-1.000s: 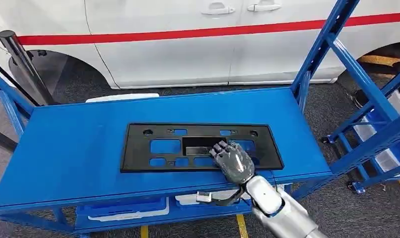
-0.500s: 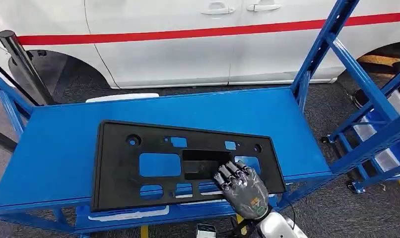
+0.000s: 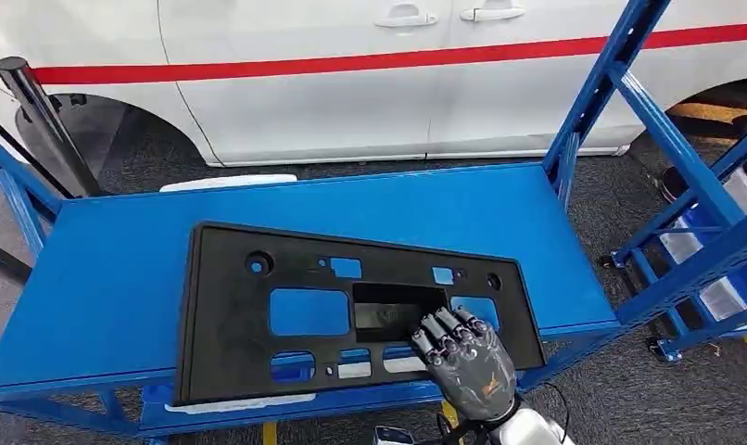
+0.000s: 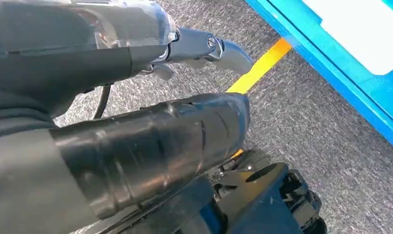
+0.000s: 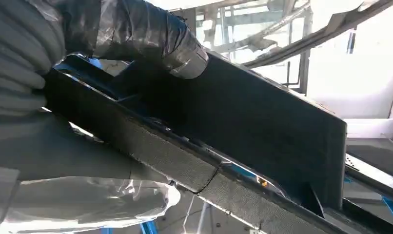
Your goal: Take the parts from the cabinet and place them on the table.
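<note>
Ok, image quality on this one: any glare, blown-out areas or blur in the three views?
Head view: even light, sharp; the black panel and right robot hand read clearly. Right wrist view: background behind the panel is blown out white, and the near robot hand is soft. Left wrist view: close dark parts are blurred; the grey floor is sharp.

Car workshop / assembly-line type place. White vehicle w/ red side stripe [image 3: 370, 65] parked right behind the blue steel rack shelf surface [image 3: 110, 269]; wheel arch and door handles visible. More blue metal racking [image 3: 694, 176] on the right w/ white-and-blue bins. Grey carpet-like floor [image 3: 620, 408] w/ yellow marking tape [image 4: 260, 66]. Flat black plastic panel w/ rectangular cutouts [image 3: 259, 324], looks like a car trim part, above the shelf.
</note>
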